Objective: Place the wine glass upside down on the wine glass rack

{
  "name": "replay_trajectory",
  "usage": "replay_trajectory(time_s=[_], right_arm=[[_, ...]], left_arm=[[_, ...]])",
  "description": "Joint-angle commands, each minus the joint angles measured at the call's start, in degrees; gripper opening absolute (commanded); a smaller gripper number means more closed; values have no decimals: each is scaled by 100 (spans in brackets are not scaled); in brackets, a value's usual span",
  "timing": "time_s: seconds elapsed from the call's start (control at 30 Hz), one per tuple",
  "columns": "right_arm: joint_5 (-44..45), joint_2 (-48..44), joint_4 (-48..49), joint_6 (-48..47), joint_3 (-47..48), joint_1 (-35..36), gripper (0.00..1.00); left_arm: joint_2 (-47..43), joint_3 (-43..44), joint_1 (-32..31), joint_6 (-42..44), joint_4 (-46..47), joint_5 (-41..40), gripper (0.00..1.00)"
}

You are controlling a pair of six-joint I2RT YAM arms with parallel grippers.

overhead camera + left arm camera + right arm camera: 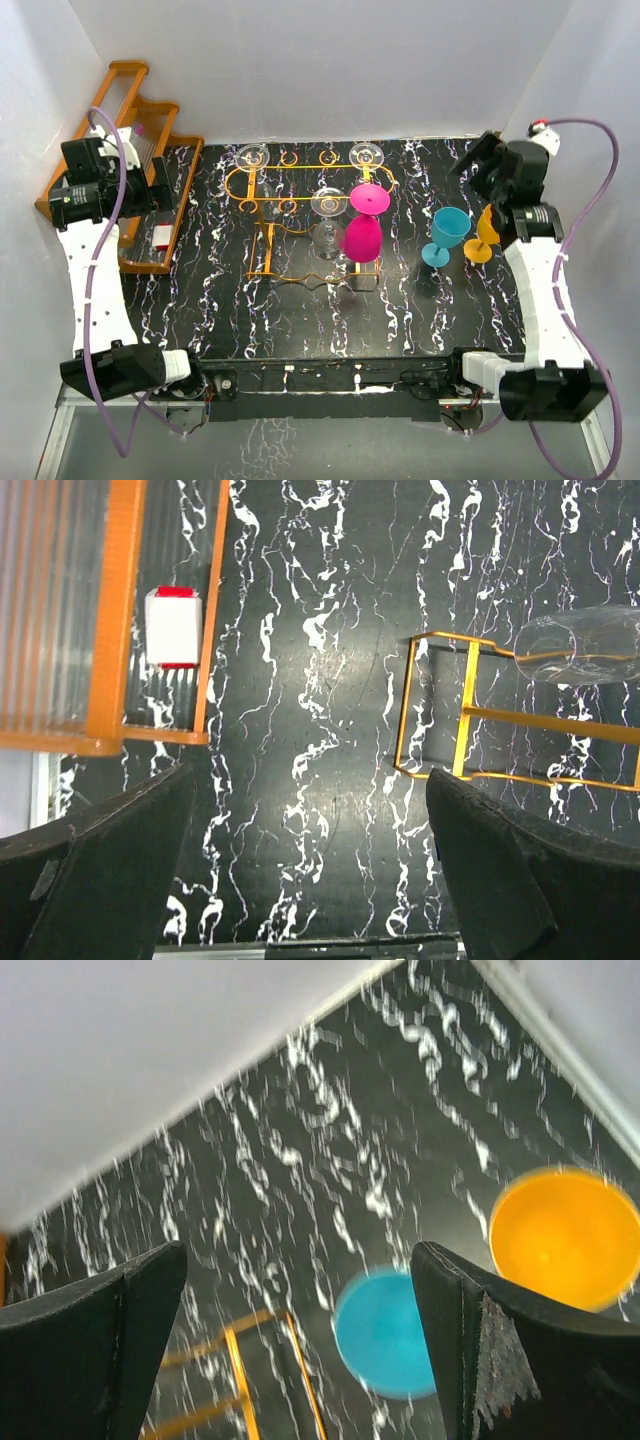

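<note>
The orange-gold wire wine glass rack (300,190) stands mid-table. Three clear glasses hang upside down in it, and so does a pink wine glass (362,237). A blue wine glass (447,235) stands upright to the right of the rack. An orange wine glass (482,238) stands beside it, partly behind the right arm. My right gripper (478,172) hovers open above and behind these two; its wrist view looks down into the blue bowl (385,1335) and the orange bowl (565,1235). My left gripper (165,190) is open and empty at the far left, with bare table between its fingers (500,880).
A brown wooden stepped rack (130,110) lines the left edge, with a small white and red block (172,628) in its tray. The left end of the wire rack (465,715) and a clear glass (580,645) show in the left wrist view. White walls enclose the table.
</note>
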Motion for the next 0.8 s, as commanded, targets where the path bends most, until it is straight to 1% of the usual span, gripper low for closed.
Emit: replay_trajectory(time_s=[0.0, 0.03, 0.1, 0.13, 0.17, 0.2, 0.23, 0.33, 0.4, 0.43, 0.5, 0.6, 0.7, 0.77], right_arm=[[-940, -1301, -528, -523, -785, 16, 98], [-965, -1580, -509, -737, -991, 26, 98], [-596, -1831, -691, -816, -1225, 137, 99], [-381, -1806, -876, -832, -1266, 172, 95], [-103, -1766, -1030, -824, -1300, 181, 91], [-16, -1758, -1095, -830, -1352, 186, 87], [39, -1786, -1104, -799, -1411, 190, 81], [-23, -1673, -1136, -652, -1498, 182, 58], [-42, -1499, -1161, -601, -1522, 182, 44], [-31, -1400, -1157, -573, -1536, 182, 38], [10, -1283, -1096, -527, -1566, 182, 35], [70, -1083, -907, -490, -1618, 182, 35], [295, -864, -868, -527, -1606, 182, 38], [454, -809, -868, -585, -1572, 182, 40]], left_arm=[[9, 898, 3, -110, -1433, -260, 97], [-76, 977, 2, -117, -1425, -81, 97], [-115, 1250, 4, 407, -1707, 769, 97], [-85, 1381, 3, 518, -1848, 1030, 97], [-51, 1468, 3, 534, -1915, 1168, 97], [-79, 1489, 5, 562, -1911, 1212, 97], [-129, 1459, 7, 599, -1865, 1233, 97], [-161, 1353, 5, 623, -1788, 1209, 97], [-83, 1345, 2, 627, -1812, 1059, 97], [-43, 1330, 2, 628, -1813, 922, 97], [0, 1263, 9, 650, -1773, 659, 97], [-19, 1198, 3, 742, -1739, 607, 97], [-169, 1152, 7, 987, -1645, 565, 97], [-251, 1176, 3, 1161, -1582, 373, 97]])
